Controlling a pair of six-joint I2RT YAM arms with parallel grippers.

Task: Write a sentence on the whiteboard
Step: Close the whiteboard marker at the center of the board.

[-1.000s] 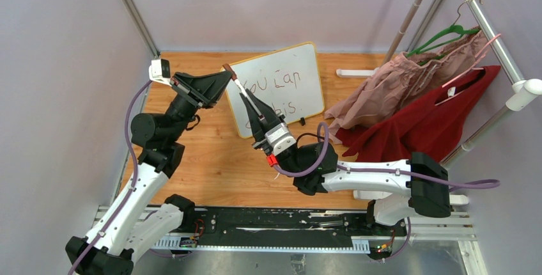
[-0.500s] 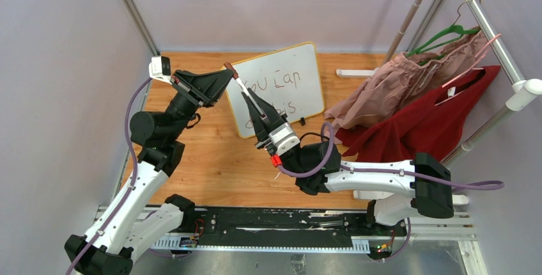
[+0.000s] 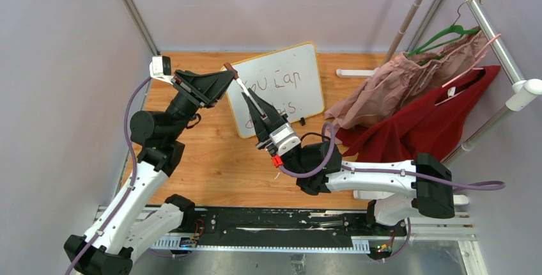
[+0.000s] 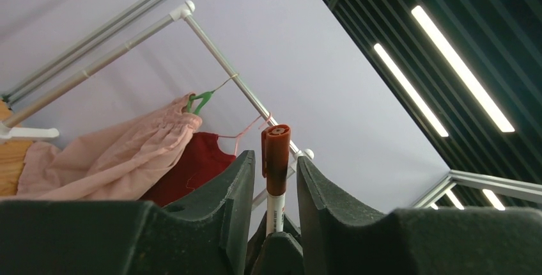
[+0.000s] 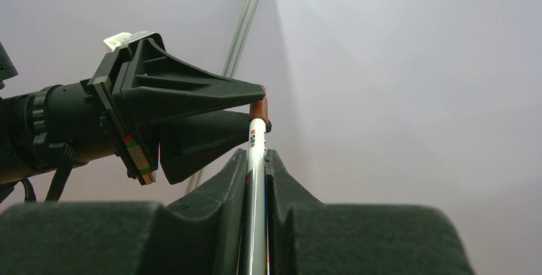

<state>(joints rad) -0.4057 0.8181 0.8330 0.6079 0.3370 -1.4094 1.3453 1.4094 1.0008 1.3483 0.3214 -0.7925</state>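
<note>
Writing looks done: the whiteboard [image 3: 308, 62] stands propped on its feet at the back middle of the wooden table [image 3: 211, 153], and the sentence [image 3: 276, 83] is on it in two dark lines. The top line reads "You can"; the lower line is partly hidden behind the right gripper [image 3: 250, 100], with only its first letter and its end showing. That gripper is clamped tight on the marker [image 5: 257, 139], which it holds in the air in front of the board's left edge, not touching the board. The brown cap [image 4: 276, 150] sits on the marker's far end, so capping seems done too. The left gripper [image 3: 227, 77] is at that cap, with its jaws a narrow way apart. The left wrist view shows a slim gap on each side of the cap, so it looks let go rather than pinched. Judged progress: nearly finished. What seems left is the left arm backing off the cap and the right arm putting the marker down somewhere. Whether the full sentence is legible can't be told from here.
</note>
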